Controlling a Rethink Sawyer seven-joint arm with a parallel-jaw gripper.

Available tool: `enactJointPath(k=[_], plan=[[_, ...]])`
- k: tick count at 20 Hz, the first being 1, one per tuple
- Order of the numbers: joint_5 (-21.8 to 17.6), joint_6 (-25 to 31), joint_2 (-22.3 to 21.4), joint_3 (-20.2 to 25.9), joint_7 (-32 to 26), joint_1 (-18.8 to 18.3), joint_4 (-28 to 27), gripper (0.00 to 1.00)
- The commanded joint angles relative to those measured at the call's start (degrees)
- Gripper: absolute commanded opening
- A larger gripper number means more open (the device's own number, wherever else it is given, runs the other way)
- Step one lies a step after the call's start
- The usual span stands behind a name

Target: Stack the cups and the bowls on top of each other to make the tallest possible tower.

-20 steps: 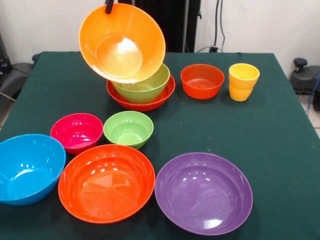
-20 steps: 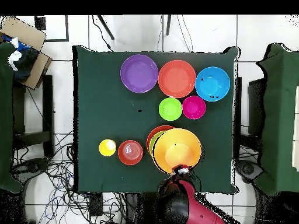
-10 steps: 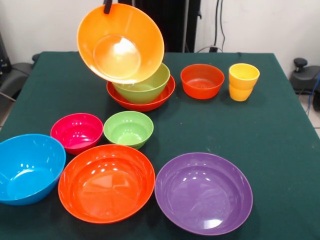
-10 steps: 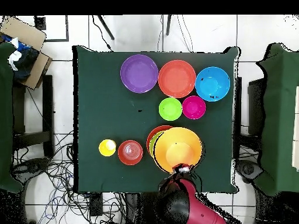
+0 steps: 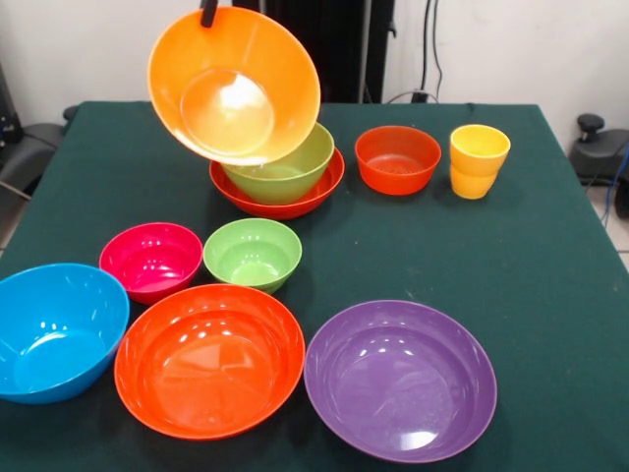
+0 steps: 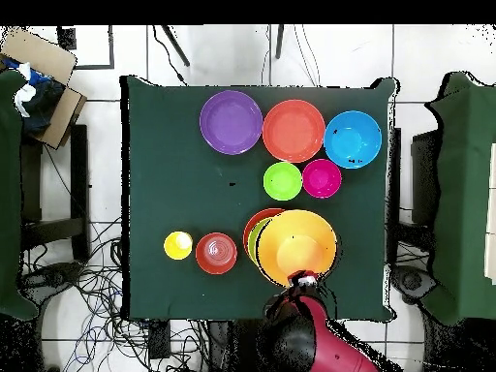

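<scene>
My gripper (image 5: 209,12) is shut on the far rim of the large orange bowl (image 5: 234,84), holding it tilted with its inside facing the camera. The bowl hangs over a lime green bowl (image 5: 295,172) nested in a wide red-orange bowl (image 5: 280,205); whether it touches them I cannot tell. From overhead, the orange bowl (image 6: 295,247) covers most of that pair, with the gripper (image 6: 303,281) at its lower edge. A yellow cup stands at the back right beside a small red-orange bowl (image 5: 397,159).
Loose bowls fill the near half of the table: a small lime green one (image 5: 253,254), magenta (image 5: 151,261), blue (image 5: 54,329), a big red-orange one (image 5: 209,359) and purple (image 5: 400,379). Green cloth (image 5: 550,275) shows on the right.
The orange bowl has drifted a little left in the front view, still tilted and still gripped. Everything else has stayed put.
</scene>
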Motion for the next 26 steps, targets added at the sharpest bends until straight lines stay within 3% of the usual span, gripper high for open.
enactJointPath(k=[1,5,6,26], plan=[[-3.1,5.7,1.7,2.4,-0.6,1.4,-3.2,0.0],[-3.2,5.9,1.7,2.4,-0.6,1.4,-3.2,0.0],[-3.2,6.0,1.6,2.4,-0.7,1.4,-3.2,1.0],[-3.5,7.1,1.4,1.7,-1.2,1.4,-3.5,1.0]])
